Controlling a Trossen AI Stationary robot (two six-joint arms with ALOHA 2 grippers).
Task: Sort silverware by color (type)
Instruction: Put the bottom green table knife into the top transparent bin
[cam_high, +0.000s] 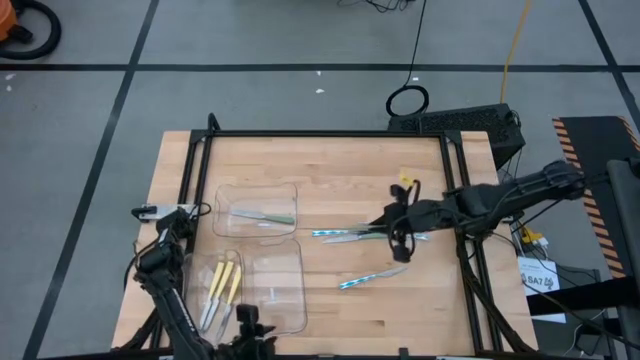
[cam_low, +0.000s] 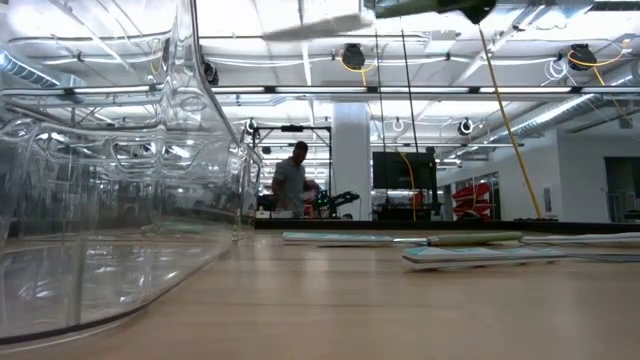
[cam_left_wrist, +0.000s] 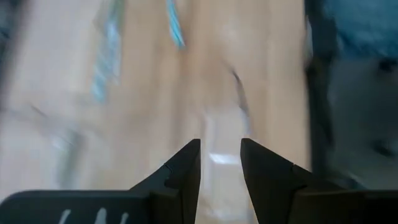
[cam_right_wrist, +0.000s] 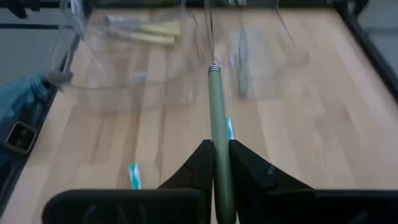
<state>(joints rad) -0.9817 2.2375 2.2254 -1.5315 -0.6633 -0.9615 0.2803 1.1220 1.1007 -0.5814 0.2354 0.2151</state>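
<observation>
My right gripper (cam_high: 400, 240) hangs over the middle right of the table, shut on a green-handled utensil (cam_right_wrist: 215, 99). Its metal end points toward the clear trays. Light-blue-handled silverware lies on the wood: one group (cam_high: 335, 234) beside that gripper and one piece (cam_high: 368, 279) nearer the front. One green piece (cam_high: 268, 217) lies in the far tray (cam_high: 222, 195). Yellow pieces (cam_high: 222, 285) lie in the near left tray (cam_high: 195, 272). My left gripper (cam_left_wrist: 221, 155) is at the near edge by the trays, open, with nothing between its fingers. My right gripper pinches the green handle (cam_right_wrist: 216, 134) between its two fingers. The fingers lie along the utensil, which sticks out forward past the fingertips. They slant down toward the table's left side. The utensil is lifted clear of the wood.
A third clear tray (cam_high: 278, 290) stands right of the one with the yellow pieces. A black frame (cam_high: 330, 134) runs around the work area. In the low view a tray wall (cam_low: 110, 190) fills the left, and a person (cam_low: 292, 180) stands far behind the table.
</observation>
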